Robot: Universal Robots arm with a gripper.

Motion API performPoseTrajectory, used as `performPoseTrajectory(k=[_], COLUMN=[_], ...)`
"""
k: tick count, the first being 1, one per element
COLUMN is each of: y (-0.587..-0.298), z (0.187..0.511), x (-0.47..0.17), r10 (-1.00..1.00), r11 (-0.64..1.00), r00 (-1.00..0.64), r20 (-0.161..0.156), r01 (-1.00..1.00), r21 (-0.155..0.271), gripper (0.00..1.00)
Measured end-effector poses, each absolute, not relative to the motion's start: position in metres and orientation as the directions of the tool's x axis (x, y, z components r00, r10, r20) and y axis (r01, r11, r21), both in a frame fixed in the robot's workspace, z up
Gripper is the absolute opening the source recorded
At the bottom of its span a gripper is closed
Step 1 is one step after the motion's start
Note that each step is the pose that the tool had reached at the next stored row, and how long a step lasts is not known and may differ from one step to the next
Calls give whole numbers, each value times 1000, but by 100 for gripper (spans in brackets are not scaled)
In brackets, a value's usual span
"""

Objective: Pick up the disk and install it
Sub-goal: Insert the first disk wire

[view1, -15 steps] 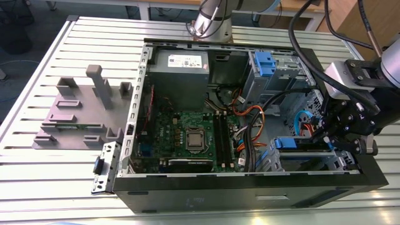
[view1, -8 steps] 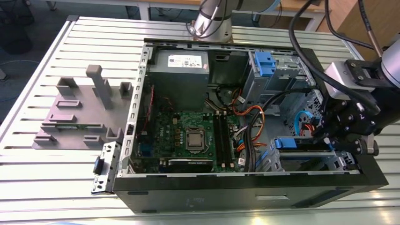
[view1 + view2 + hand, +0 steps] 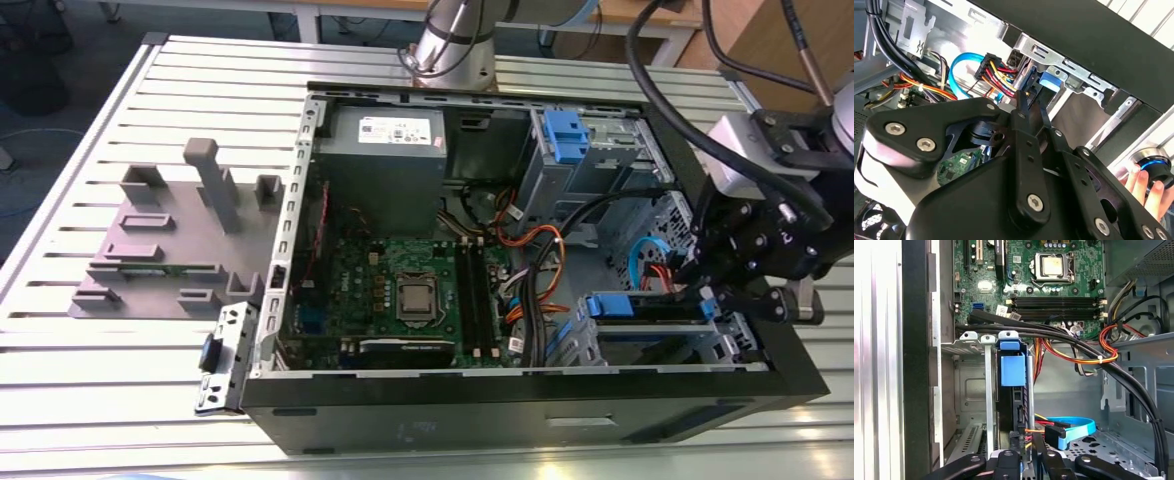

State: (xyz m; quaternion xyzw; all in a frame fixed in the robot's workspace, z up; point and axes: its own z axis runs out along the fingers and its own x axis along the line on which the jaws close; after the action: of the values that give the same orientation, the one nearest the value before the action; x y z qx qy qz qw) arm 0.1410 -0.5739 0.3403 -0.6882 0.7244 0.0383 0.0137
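On a slatted counter (image 3: 80, 400), an open computer case (image 3: 534, 400) awaits the install step. The disk (image 3: 1015, 390), blue-railed, stands partly in the grey drive bay (image 3: 971, 385). The tool (image 3: 1026, 450) grips its rear edge; seating it fully calls for a straight push.

chunky matte-black gripper (image 3: 1026, 107) with linkage plates, silver screws and pivot bolts, thick black cables looping off the wrist, silver-grey arm column (image 3: 454, 40) out back
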Motion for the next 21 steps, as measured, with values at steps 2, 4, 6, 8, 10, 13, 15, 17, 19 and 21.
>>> performPoseTrajectory(k=[2, 4, 6, 8, 10, 13, 15, 17, 19, 21], y=[-574, -574, -575, -576, -576, -576, -576, -576, -576, -576], z=[340, 341, 340, 340, 340, 342, 346, 350, 354, 356], x=[141, 142, 144, 147, 148, 148, 148, 149, 149, 149], r10=[-996, -996, -996, -996, -996, -995, -995, -995, -995, -995], r11=[50, 50, 50, 50, 50, 50, 49, 49, 49, 49], r00=[-52, -52, -53, -53, -53, -54, -54, -53, -53, -53], r20=[-73, -72, -74, -76, -78, -80, -80, -80, -80, -80], r01=[-998, -998, -998, -998, -997, -997, -997, -997, -997, -997], r21=[37, 39, 44, 50, 51, 52, 52, 52, 51, 52], gripper=[23, 16, 11, 11, 11, 11, 11, 11, 11, 11])
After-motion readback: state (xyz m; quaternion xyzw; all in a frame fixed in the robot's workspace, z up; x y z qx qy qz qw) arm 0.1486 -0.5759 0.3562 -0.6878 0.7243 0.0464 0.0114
